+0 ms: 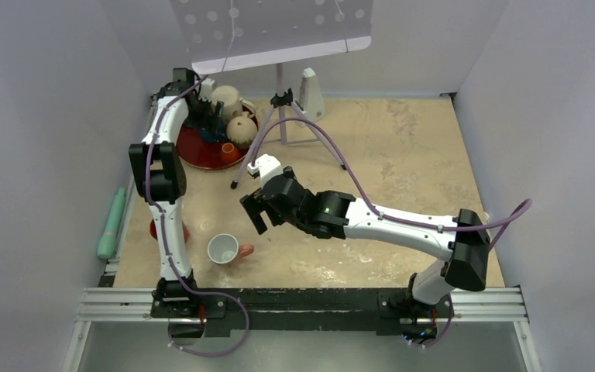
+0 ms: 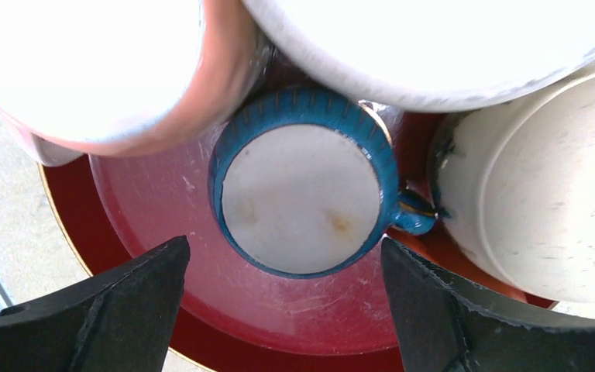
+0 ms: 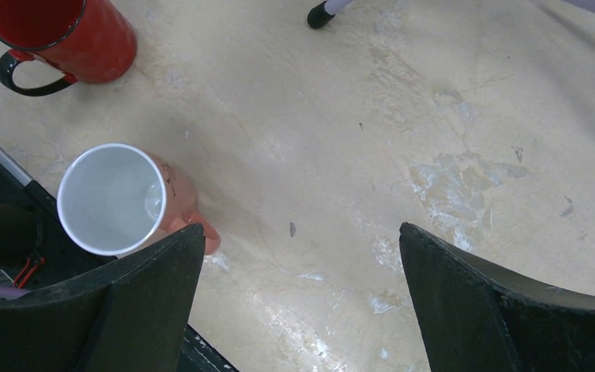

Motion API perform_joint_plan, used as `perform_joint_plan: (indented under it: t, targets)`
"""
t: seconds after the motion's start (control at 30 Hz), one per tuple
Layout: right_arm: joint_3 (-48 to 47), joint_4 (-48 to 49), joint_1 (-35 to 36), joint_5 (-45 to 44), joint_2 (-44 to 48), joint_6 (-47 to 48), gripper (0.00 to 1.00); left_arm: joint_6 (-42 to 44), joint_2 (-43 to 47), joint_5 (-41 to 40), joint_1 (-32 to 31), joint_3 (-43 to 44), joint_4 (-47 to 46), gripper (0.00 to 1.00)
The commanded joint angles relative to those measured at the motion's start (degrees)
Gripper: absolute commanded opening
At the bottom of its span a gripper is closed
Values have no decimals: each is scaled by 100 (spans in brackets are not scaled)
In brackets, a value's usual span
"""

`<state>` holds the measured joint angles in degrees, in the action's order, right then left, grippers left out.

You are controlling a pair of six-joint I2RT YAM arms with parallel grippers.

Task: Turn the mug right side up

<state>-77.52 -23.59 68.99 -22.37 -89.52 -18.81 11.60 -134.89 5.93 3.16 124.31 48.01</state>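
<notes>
blue mug (image 2: 302,198) sits on the red tray (image 2: 163,201) at the far left of the surface (image 3: 356,139), handle pointing right in the left wrist view. a flat white round face with faint brown stains is turned toward the camera; it looks like the base, but you can't be sure from this angle. it's crowded: a pink-rimmed vessel (image 2: 85,70) is at its upper left, a white one (image 2: 434,46) above it and a cream one (image 2: 542,201) just right of the handle. your left claw (image 2: 285,246) is spread wide, one finger on either side of the mug, not touching it. your right claw (image 3: 302,231) is also wide and holds nothing, hanging above bare surface near the front. next to its left finger, a pink mug (image 3: 112,198) stands mouth up with its white inside showing. a red mug (image 3: 62,35) with a black handle stands farther off.
</notes>
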Motion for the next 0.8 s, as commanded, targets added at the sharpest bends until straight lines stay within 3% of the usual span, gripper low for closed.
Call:
perform_joint_plan:
  t: [0.0,0.37,0.77]
  targets:
    - [-365,183,-21,115,-90,159,99,317,42,-13,-179,371,-342,99]
    - [-425,132,-96,115,-117,343,99,1674,-98,-1193,-266,-78,-558,94]
    - [-301,255,-113,194,-3,436,99,1830,790,-631,125,-960,-705,93]
